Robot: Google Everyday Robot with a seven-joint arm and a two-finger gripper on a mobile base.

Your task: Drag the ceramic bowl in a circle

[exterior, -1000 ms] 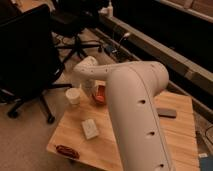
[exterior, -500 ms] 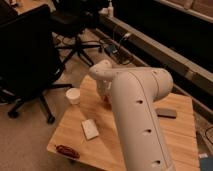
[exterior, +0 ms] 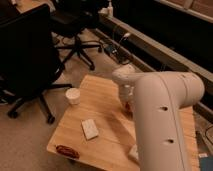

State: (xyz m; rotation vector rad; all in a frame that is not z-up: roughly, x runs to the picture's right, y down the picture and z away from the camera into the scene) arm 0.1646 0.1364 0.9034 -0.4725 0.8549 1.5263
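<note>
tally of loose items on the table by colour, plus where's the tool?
White: 3, the cup, the flat block and a partly hidden object beside the arm.
Red: 2, the oval object and the ceramic bowl, mostly hidden.
Total: 5.
The tool is down at the bowl, hidden behind the arm.

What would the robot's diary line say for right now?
gripper: lowered at small red-orange ceramic bowl | bowl: mostly hidden | white cup: left table edge | step: dragging bowl
</note>
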